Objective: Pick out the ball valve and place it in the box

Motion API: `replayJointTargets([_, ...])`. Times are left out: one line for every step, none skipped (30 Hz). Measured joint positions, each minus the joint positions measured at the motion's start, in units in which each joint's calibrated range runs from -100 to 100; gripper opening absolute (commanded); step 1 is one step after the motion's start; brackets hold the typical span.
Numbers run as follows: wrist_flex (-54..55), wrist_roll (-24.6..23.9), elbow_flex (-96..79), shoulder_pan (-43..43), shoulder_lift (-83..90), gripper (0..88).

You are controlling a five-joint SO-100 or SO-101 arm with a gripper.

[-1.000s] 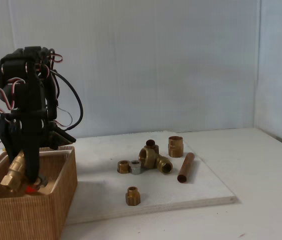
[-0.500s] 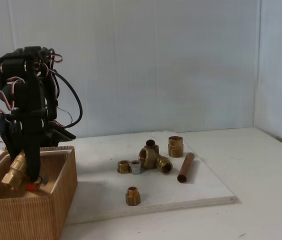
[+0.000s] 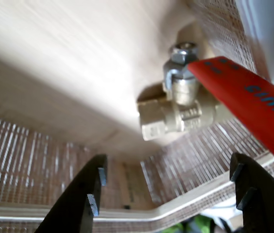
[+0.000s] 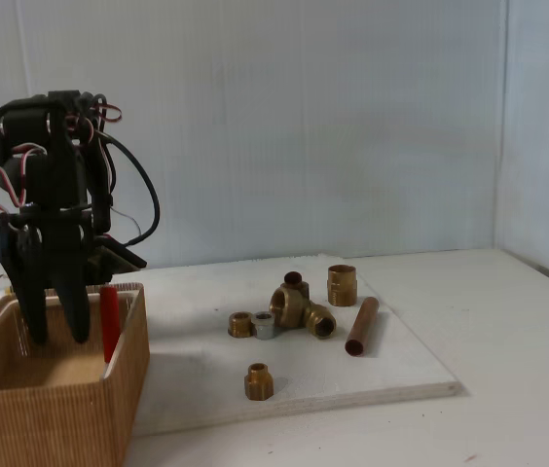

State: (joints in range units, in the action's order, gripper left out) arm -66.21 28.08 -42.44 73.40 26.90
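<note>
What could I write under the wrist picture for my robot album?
Open end effector hovering over the red-handled ball valve, which lies inside the wicker box.

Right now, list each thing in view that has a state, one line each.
Gripper: jaws open, empty, above the box floor.
Valve: released, lying inside the box, red handle sticking up above the rim in the fixed view.
Box: open-topped, holding the valve.
Tee fitting: on the white board, untouched.
Copper tube: lying flat on the board.
</note>
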Motion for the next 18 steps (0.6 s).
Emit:
replayJointTargets([0.0,0.0,0.0,0.0,0.0,27.5])
replayJointTargets([0.0,-0.1,0.0,0.0,0.0,27.5])
replayJointTargets([0.0,-0.1,0.0,0.0,0.0,27.5])
replayJointTargets([0.0,0.0,0.0,0.0,0.0,27.5])
replayJointTargets([0.0,0.0,0.0,0.0,0.0,27.5])
replayJointTargets([0.0,0.0,0.0,0.0,0.0,27.5])
replayJointTargets([0.0,0.0,0.0,0.0,0.0,27.6])
replayJointTargets([0.0,0.0,0.0,0.0,0.0,27.8])
replayJointTargets([0.0,0.0,0.0,0.0,0.0,27.8])
replayJointTargets([0.0,0.0,0.0,0.0,0.0,27.9])
replayJointTargets([-0.1,0.0,0.0,0.0,0.0,27.9])
replayJointTargets([-0.8,-0.2,0.3,-0.1,0.0,27.9])
replayJointTargets([-1.9,-0.1,1.0,-0.7,0.0,27.9])
replayJointTargets([-3.3,-0.3,2.1,-1.2,0.1,28.0])
replayJointTargets([-5.0,-0.3,3.4,-1.9,0.3,28.0])
replayJointTargets([-7.0,-0.3,4.8,-2.4,0.8,28.0])
replayJointTargets([-9.0,-0.3,6.1,-2.7,1.5,28.0])
replayJointTargets([-11.1,-0.3,7.4,-2.8,2.4,28.0])
